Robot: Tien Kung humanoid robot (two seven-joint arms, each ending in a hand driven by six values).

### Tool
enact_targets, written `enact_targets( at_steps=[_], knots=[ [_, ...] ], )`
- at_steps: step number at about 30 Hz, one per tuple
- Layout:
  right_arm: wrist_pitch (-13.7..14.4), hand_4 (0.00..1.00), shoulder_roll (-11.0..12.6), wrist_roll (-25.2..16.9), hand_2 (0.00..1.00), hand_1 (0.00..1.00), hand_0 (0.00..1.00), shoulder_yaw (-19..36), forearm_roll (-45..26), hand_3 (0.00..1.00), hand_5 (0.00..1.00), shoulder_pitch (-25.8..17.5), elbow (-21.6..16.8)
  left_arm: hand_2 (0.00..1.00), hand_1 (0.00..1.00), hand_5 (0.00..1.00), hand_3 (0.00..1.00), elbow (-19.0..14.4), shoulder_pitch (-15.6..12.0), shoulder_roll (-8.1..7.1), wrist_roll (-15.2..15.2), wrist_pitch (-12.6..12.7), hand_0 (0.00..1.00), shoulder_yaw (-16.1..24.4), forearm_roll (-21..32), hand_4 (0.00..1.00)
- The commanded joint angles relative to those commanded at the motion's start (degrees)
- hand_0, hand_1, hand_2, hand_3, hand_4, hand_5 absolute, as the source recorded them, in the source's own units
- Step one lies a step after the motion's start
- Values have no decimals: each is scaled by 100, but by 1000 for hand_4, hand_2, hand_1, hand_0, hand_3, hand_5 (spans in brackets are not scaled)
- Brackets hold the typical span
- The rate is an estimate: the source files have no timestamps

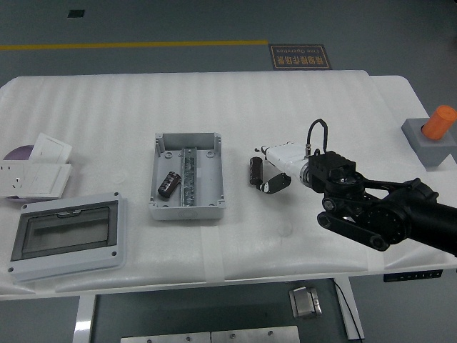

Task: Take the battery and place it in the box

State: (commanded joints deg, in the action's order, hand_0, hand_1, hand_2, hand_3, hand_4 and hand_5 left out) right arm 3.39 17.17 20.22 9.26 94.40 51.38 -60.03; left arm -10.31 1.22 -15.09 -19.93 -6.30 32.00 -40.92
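A dark cylindrical battery (255, 171) lies upright in the picture on the white table, right of the open grey box (187, 176). A second dark battery (168, 183) lies inside the box, left of its metal rail. My right hand (273, 171) comes in from the right, white-bodied with black fingers (275, 184). Its fingers are spread close beside the loose battery on its right side, holding nothing. The left arm is out of view.
A grey box lid with a clear window (68, 235) lies at the front left. White sockets and plates (36, 171) lie at the far left. A grey block with an orange cylinder (435, 133) stands at the right edge.
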Motion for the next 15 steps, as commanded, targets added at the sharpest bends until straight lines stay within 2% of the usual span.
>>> enact_targets(
  at_steps=[5,6,15],
  knots=[
    [61,705,-14,-35,770,806,938,-45,-11,851,433,2,15,538,682,368,559,0,11,-4,10,5,668,-9,10,463],
    [69,542,-10,-41,721,761,904,-56,-15,709,349,1,14,538,681,369,559,0,13,-5,10,5,668,-6,8,463],
    [152,509,71,-89,701,744,885,-137,-15,698,344,-15,-5,538,682,372,559,0,18,-7,16,24,667,26,-14,462]
  ],
)
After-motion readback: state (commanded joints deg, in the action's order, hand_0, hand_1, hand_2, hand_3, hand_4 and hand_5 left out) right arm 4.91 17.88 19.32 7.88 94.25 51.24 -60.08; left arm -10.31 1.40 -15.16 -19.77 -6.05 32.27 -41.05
